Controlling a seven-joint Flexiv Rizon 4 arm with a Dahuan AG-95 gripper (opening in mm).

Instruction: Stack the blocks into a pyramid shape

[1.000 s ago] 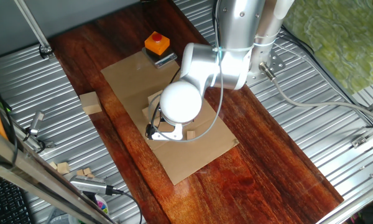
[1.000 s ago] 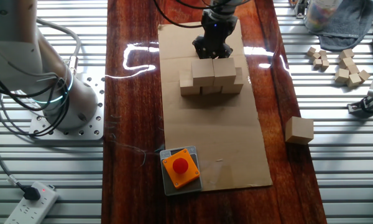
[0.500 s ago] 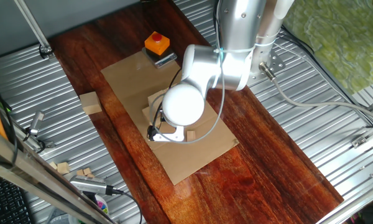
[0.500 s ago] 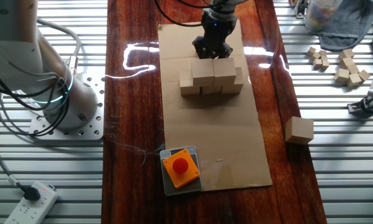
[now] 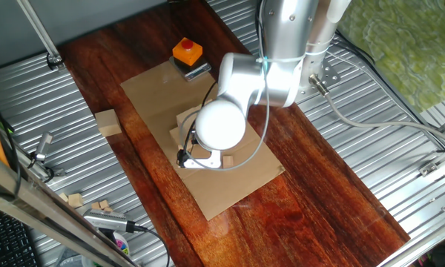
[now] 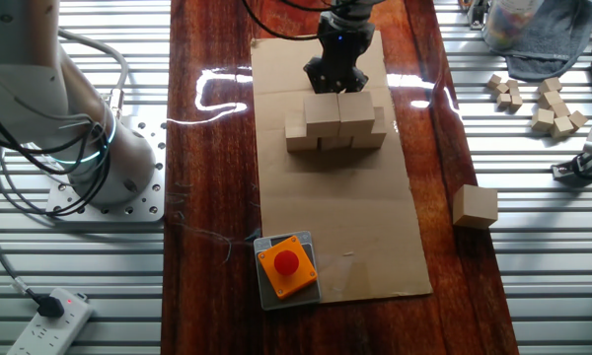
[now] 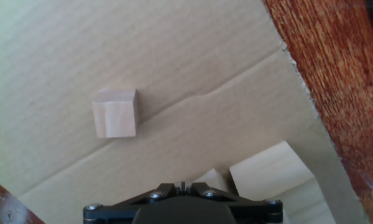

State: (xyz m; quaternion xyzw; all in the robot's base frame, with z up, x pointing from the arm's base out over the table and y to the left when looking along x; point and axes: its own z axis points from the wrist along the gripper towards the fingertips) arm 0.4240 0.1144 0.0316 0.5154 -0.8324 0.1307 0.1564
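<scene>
Five pale wooden blocks stand stacked on the cardboard, three below and two on top. My gripper hangs just behind the stack, its dark fingers closed and nothing between them. In the hand view a lone block lies on the cardboard ahead, and the stack's blocks show at the lower right. That lone block also shows in one fixed view, where the arm's white joint hides most of the stack and gripper. Another block sits off the cardboard at the wooden top's edge.
An orange box with a button sits at the near end of the cardboard. Several tiny wooden cubes lie on the ribbed metal at the right. The robot base stands at the left, with a power strip beside it.
The gripper has hardly moved behind the stack. The blocks have not moved.
</scene>
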